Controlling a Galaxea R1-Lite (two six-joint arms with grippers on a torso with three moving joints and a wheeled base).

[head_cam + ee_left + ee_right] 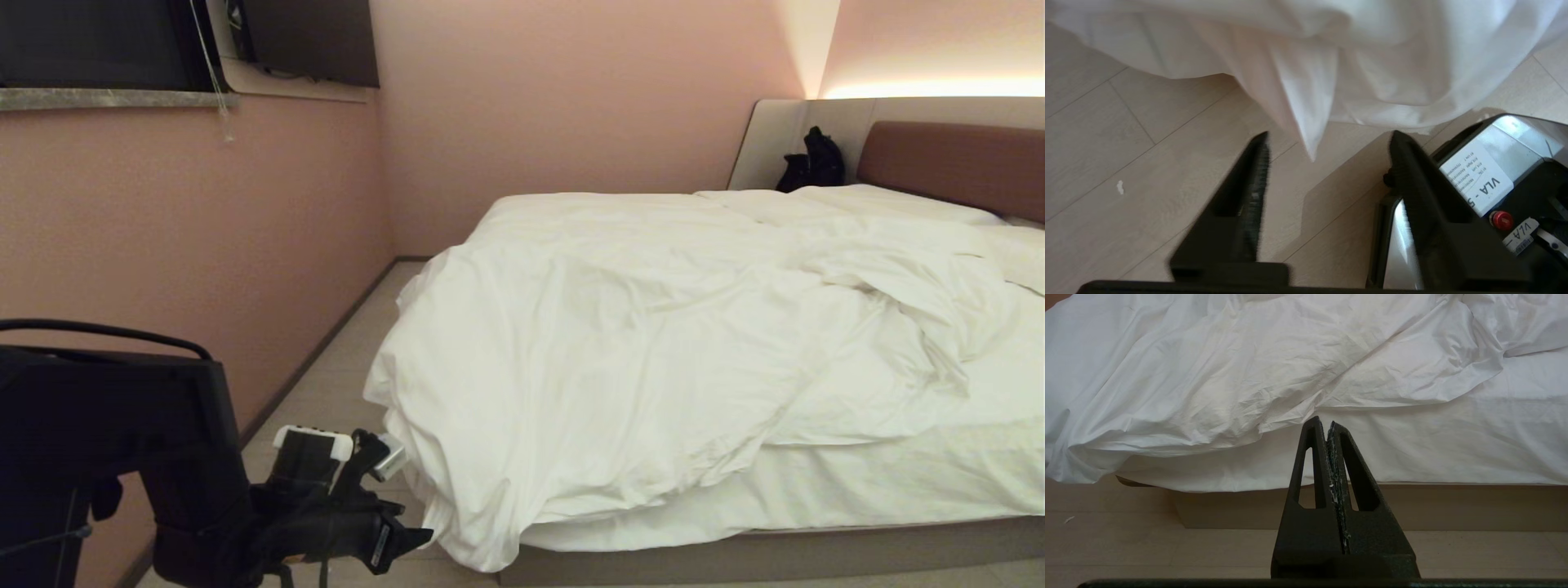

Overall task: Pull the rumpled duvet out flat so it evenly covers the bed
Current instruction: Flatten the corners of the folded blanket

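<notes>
left end effector (1327, 155): fingers spread wide, holding nothing; low by the bed's foot corner, over the floor (1106, 163), a hanging duvet fold just beyond the tips
right end effector (1327, 426): fingers pressed together, empty; faces the bed's side
duvet (620, 343): rumpled, bunched toward the foot, spilling over the corner to the floor
bed (775, 551): sheet bare along the near side

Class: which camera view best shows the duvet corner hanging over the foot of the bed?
The left wrist view: the corner hangs just beyond the open left gripper, above the floor. The head view shows the whole duvet, with that corner small. The right wrist view shows only its side edge.
</notes>
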